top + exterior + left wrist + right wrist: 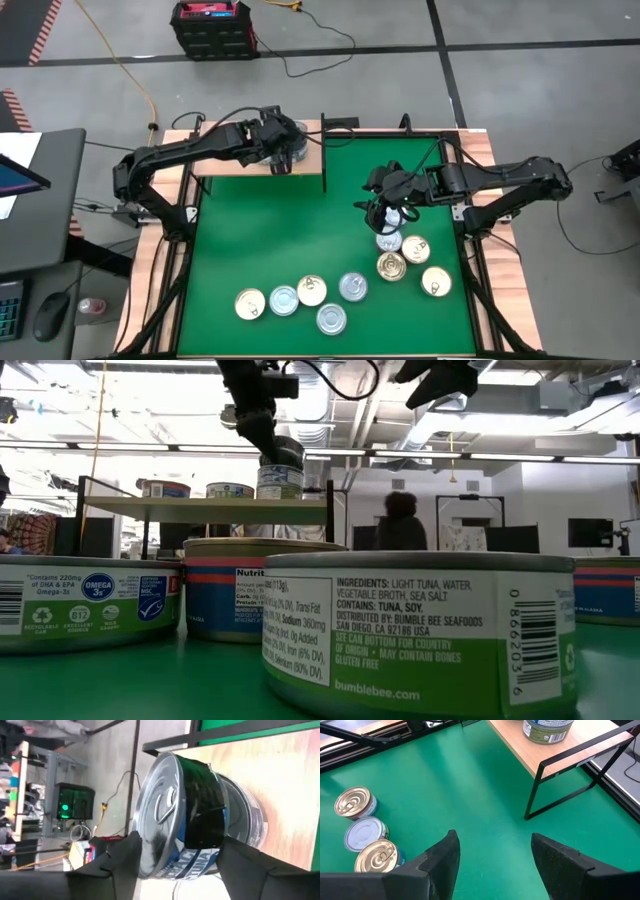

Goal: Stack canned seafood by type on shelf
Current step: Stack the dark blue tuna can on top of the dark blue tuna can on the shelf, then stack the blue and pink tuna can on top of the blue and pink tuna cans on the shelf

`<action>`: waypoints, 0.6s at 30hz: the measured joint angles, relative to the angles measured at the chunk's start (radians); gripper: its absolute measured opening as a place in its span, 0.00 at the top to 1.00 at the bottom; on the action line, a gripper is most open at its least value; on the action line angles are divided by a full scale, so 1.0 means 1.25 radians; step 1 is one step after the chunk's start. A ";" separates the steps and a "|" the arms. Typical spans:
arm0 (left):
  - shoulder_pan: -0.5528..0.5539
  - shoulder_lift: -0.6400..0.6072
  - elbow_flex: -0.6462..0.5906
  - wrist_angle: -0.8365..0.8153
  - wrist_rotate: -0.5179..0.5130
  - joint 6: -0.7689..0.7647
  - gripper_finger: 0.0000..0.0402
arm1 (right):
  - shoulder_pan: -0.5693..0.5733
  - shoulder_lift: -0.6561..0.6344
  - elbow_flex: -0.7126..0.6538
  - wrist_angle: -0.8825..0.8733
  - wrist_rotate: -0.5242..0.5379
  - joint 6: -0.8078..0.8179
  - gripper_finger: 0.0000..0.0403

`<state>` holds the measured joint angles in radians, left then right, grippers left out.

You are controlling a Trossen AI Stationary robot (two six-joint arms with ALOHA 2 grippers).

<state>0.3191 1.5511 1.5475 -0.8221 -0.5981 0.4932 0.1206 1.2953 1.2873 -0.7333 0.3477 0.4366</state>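
Left arm: reaches in from the table's left side to the far edge, over the shelf [262,160].
Left gripper [283,146]: sits at the right part of the shelf, over a stack of tins [279,472]. In the left wrist view its fingers [122,865] stand on either side of the silver-lidded top tin [170,815]; whether they press on it or stand just clear, I cannot tell.
Shelf: a pale wood board on thin dark legs at the far edge of the green mat [300,235]. The low view shows two more tins [165,488] on its left part, one of them right beside the stack.
Loose tins, front left: five lie flat in a loose group on the mat [300,296], near the front edge, with silver and gold lids.
Right gripper [385,207]: hangs above the mat, right of the shelf, fingers [442,857] spread wide with nothing between them.
Loose tins, right: five more [408,258] cluster under and just in front of the right gripper, touching or nearly so.
Background: a person [400,520] stands in the room behind the table.
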 joint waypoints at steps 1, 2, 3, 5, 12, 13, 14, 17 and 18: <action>0.000 0.000 0.000 -0.008 0.009 -0.007 0.40 | -0.002 0.000 0.000 0.001 0.000 0.000 0.33; 0.000 -0.001 0.000 -0.016 0.026 -0.015 0.38 | -0.004 0.000 0.000 0.001 0.000 0.000 0.33; 0.001 -0.001 0.000 -0.024 0.041 -0.020 0.36 | -0.004 0.000 0.000 0.001 0.000 0.000 0.33; -0.003 -0.001 0.000 -0.034 0.059 -0.034 0.34 | -0.004 0.000 0.000 0.001 0.001 0.000 0.33; -0.009 -0.008 0.000 -0.044 0.085 -0.065 0.33 | -0.004 0.000 0.000 0.004 0.003 0.000 0.33; -0.009 -0.012 0.000 -0.044 0.086 -0.071 0.33 | -0.004 0.000 0.000 0.004 0.003 0.000 0.33; -0.009 -0.016 0.000 -0.043 0.086 -0.076 0.33 | -0.004 0.000 0.000 0.004 0.002 0.000 0.33; -0.009 -0.028 0.000 -0.043 0.080 -0.084 0.33 | -0.004 0.000 0.000 0.002 0.000 0.001 0.33; -0.008 -0.034 0.000 -0.042 0.081 -0.084 0.33 | -0.004 0.000 0.000 0.002 -0.001 0.001 0.33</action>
<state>0.3089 1.5091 1.5475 -0.8745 -0.4972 0.3882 0.1154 1.2957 1.2873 -0.7308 0.3466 0.4374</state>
